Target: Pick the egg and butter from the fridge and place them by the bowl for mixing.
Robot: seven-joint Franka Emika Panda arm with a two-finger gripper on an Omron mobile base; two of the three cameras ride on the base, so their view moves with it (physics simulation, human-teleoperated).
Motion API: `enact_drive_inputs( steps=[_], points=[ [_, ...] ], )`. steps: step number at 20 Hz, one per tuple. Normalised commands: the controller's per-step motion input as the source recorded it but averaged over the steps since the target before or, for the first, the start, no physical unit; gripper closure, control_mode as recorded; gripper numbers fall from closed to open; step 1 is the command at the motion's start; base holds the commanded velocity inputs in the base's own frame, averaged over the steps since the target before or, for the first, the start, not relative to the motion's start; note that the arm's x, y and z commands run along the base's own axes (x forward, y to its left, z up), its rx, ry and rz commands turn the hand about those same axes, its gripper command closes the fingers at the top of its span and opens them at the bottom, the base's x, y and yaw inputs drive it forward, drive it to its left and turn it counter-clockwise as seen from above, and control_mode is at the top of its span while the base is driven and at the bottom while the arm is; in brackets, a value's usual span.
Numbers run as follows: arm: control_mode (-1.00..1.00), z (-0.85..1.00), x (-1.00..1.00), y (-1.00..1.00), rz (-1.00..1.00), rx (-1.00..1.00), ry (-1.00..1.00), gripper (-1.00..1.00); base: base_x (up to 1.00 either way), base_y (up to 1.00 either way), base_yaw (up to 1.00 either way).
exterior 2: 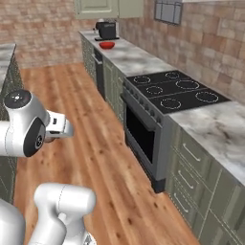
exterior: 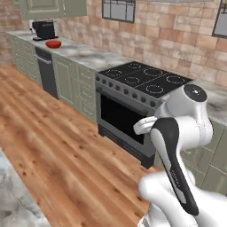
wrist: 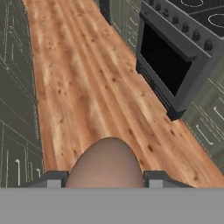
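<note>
Left base view: the white arm with dark joints (exterior: 177, 142) is folded low in the foreground over the wooden plank floor (exterior: 53, 133). Along the wall runs the grey marble desk (exterior: 84, 53), with a black-topped steel stove (exterior: 142, 80) set into it. Far down the desk sits the shallow bright red bowl (exterior: 53, 44), just beside a black coffee machine (exterior: 44, 30).

Right base view: the same bowl (exterior 2: 107, 45) lies at the far end of the desk, well apart from the robot. The aisle between the cabinets and the dark counter on the left is open floor, with nothing lying in the way; the stove's front edge stands out slightly into that lane.

Hand view: the pincer (wrist: 105, 177) is half closed on the smooth, rounded brownish-pink egg (wrist: 105, 164), which sits between the two tips, above the floor.

By my reading, the egg has been picked and is on its way; it is not yet set by the bowl, and the butter is not yet fetched. The bare desk near the bowl offers landing room.
</note>
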Motion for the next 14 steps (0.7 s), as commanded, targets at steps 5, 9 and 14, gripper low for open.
enact_drive_inputs(
  steps=[5, 9, 14],
  points=[
    [1.00, 0.00, 0.00, 0.00, 0.00, 0.00, 0.00, 1.00, 0.76, -0.03, 0.22],
    [1.00, 0.00, 0.00, 0.00, 0.00, 0.00, 0.00, 1.00, 0.80, 0.00, 0.19],
    [1.00, 0.00, 0.00, 0.00, 0.00, 0.00, 0.00, 1.00, 0.84, 0.09, 0.12]
  ],
)
